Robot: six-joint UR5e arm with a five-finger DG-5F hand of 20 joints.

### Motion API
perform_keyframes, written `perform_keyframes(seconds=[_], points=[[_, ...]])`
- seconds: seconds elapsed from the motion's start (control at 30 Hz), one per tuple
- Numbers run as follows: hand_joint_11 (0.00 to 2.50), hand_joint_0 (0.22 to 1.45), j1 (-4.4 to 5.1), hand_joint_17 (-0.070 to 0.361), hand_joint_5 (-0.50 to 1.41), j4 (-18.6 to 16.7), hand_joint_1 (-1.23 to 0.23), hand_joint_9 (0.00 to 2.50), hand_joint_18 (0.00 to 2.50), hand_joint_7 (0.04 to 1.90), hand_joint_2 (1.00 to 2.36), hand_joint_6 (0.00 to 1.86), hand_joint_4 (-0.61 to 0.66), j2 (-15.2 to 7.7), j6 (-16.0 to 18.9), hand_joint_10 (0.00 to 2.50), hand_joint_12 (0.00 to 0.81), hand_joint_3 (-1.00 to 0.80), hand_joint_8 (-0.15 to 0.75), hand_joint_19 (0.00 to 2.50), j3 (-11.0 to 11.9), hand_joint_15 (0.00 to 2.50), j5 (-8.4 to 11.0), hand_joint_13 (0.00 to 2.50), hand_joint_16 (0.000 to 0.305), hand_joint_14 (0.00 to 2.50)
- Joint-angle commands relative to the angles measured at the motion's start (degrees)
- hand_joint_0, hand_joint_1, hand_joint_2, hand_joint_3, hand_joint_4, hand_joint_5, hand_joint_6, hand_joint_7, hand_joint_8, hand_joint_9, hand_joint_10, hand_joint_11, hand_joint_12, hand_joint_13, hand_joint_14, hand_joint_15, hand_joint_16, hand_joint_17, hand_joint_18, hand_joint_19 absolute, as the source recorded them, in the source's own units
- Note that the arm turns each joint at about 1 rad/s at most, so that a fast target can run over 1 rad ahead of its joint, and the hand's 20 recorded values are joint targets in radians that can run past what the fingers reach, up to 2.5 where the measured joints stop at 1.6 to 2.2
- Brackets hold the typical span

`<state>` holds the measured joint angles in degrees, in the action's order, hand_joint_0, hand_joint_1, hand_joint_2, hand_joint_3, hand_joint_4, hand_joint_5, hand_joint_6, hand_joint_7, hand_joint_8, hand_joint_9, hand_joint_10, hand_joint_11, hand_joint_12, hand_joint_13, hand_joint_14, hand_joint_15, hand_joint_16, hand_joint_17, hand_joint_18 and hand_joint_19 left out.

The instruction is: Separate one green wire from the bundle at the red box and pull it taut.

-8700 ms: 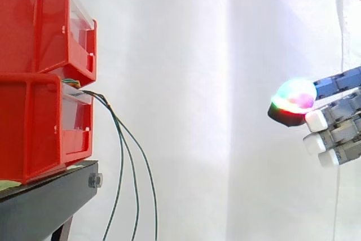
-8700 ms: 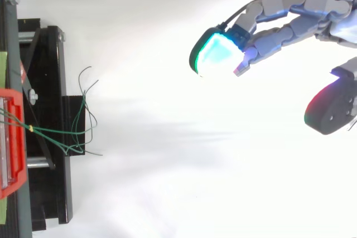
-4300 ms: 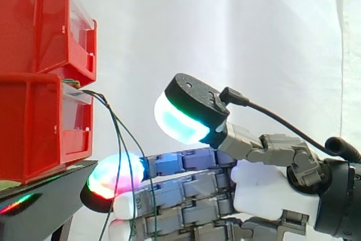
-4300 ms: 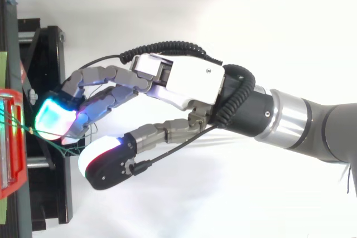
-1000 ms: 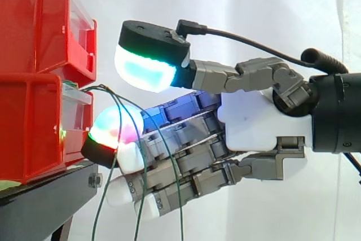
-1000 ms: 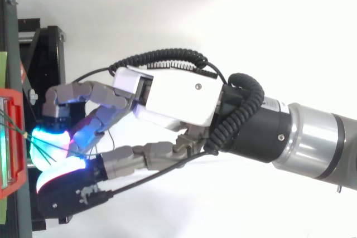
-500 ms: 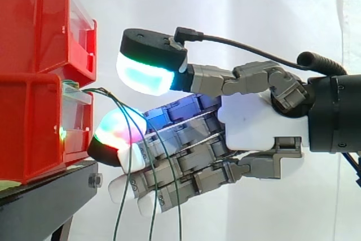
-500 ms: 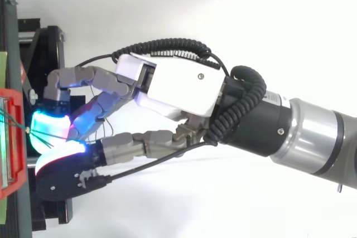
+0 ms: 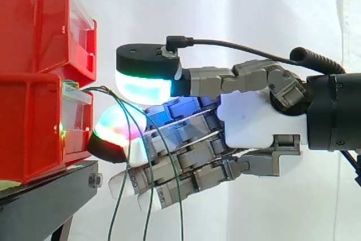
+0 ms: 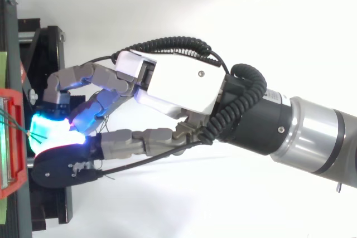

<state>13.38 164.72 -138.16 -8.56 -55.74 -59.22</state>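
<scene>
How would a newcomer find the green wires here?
Look at the two stacked red bins on the black stand. Thin green wires come out of the lower bin's front and hang down past the hand. Nothing else is thin and green.

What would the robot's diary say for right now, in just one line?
hand at lower red bin | green wires hang slack across hand | none taut yet | grip: cannot tell
</scene>
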Motion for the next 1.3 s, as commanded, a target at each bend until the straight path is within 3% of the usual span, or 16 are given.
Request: perform_keyframes(seconds=[0.0,0.43,0.5,0.57,0.77,0.9,1.07,1.27], points=[[0.59,0.61,-0.02,0.111,-0.2,0.07,-0.68,0.96,0.72,1.09,1.02,0.83,0.26,0.0,0.03,0.01,0.42,-0.19,0.395,0.38,0.01,0.35,-0.02,0.83,0.049,0.01],[0.78,0.63,-0.19,0.113,-0.21,1.57,-0.79,1.02,0.75,1.1,1.02,0.88,0.27,0.09,1.09,0.02,0.421,-0.27,0.409,0.37,0.45,0.38,-0.11,0.86,0.05,0.01],[0.81,0.62,-0.19,0.114,-0.2,2.36,-0.8,1.05,0.75,1.11,1.01,0.88,0.28,0.09,1.09,0.02,0.42,-0.35,0.407,0.37,0.89,0.38,-0.2,0.86,0.05,0.01],[0.82,0.58,-0.19,0.114,-0.19,3.32,-0.73,1.12,0.76,1.11,1.0,0.86,0.26,0.09,1.09,0.02,0.423,-0.47,0.415,0.39,1.25,0.38,-0.02,0.87,0.051,0.01],[0.76,0.55,-0.37,0.116,-0.13,5.7,-0.47,1.19,0.79,1.2,1.0,0.76,0.23,0.09,1.09,0.02,0.428,-0.5,0.424,0.43,1.68,0.39,-0.02,0.91,0.051,0.01],[0.76,0.6,-0.46,0.112,-0.13,5.79,-0.5,1.21,0.79,1.26,1.01,0.76,0.24,0.09,1.09,0.01,0.424,-0.41,0.422,0.43,1.6,0.4,-0.02,0.92,0.05,0.01],[0.83,0.59,-0.46,0.117,-0.16,7.28,-0.65,1.17,0.82,1.29,1.02,0.85,0.29,0.09,1.26,0.02,0.441,-0.22,0.44,0.4,2.83,0.4,-0.02,0.93,0.052,0.01],[0.87,0.59,-0.46,0.121,-0.17,9.39,-0.7,1.16,0.83,1.3,1.02,0.88,0.22,0.09,1.35,0.02,0.441,-0.1,0.445,0.4,3.88,0.4,-0.02,0.93,0.054,0.01]])
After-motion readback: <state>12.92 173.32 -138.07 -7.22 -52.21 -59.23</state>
